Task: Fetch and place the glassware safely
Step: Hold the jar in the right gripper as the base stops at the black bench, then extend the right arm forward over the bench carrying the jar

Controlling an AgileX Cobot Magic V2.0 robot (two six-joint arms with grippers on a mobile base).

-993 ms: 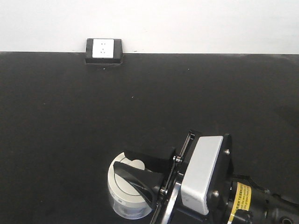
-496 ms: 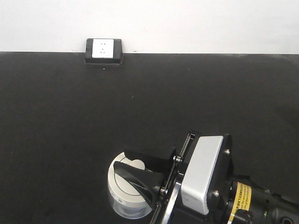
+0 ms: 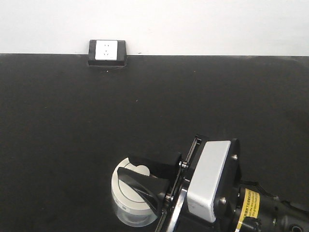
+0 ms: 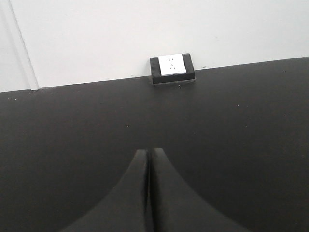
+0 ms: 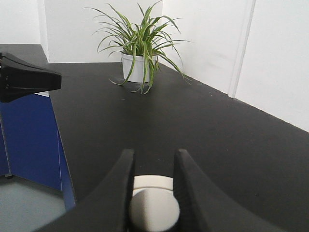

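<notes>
Honestly, the glass jar (image 3: pixel 126 209) is half buried. The right gripper (image 3: pixel 124 166) covers much of its cream lid (image 5: pixel 149 182), and the glass body is hard to read near the frame's bottom, on the black table (image 3: pixel 72 125). The fingers are narrowly apart, pinching the lid's knob (image 5: pixel 154 211). The left gripper (image 4: pixel 149 155) is pressed together, empty. Nothing has shifted since half a second ago.
</notes>
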